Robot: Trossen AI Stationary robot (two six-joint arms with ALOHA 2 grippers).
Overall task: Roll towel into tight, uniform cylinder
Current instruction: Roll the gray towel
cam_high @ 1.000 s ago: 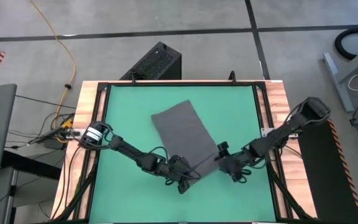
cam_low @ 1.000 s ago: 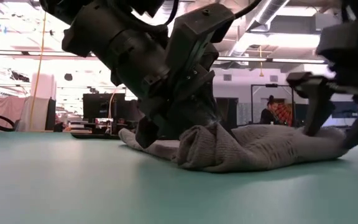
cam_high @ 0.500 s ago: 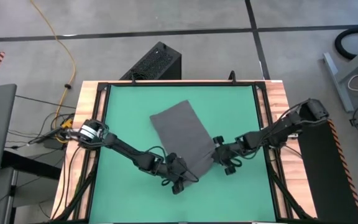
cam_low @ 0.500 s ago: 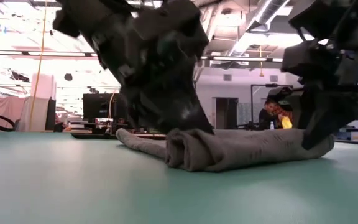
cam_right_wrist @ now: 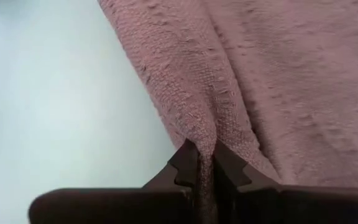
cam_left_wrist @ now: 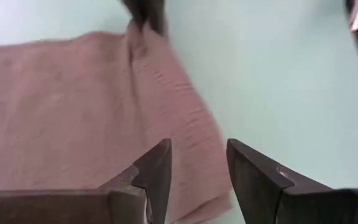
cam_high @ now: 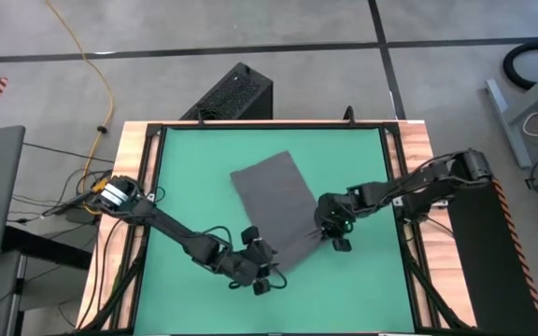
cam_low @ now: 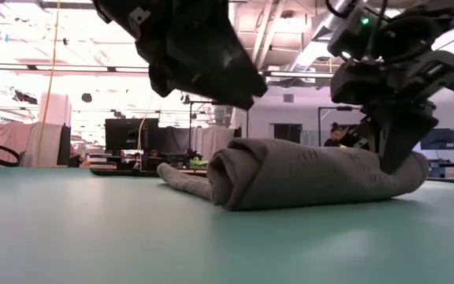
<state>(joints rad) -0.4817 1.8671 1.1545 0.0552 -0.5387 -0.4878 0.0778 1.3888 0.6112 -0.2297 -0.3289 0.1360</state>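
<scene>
The right gripper (cam_right_wrist: 207, 163) has its two dark fingers pinched narrowly on a fold of the plain dark grey soft cloth towel (cam_high: 274, 201), at the right end of the rolled part. The left gripper (cam_left_wrist: 197, 171) stands with its fingers apart and nothing between them, just above the towel's near left corner.

The towel lies near the middle of the teal table surface (cam_high: 185, 177), its long axis slanting from far left to near right in the high view. Its near end is rolled into a thick tube (cam_low: 306, 173); the far part lies flat. In the low view the roll runs across the picture, its spiral end facing left.

Beyond the table's far edge stands a black perforated box (cam_high: 230, 93), and a yellow cable (cam_high: 101, 70) trails over the concrete floor. A laptop is cut off at the left edge. In the low view the left gripper's fingertips are in plain view above the roll's left end.
</scene>
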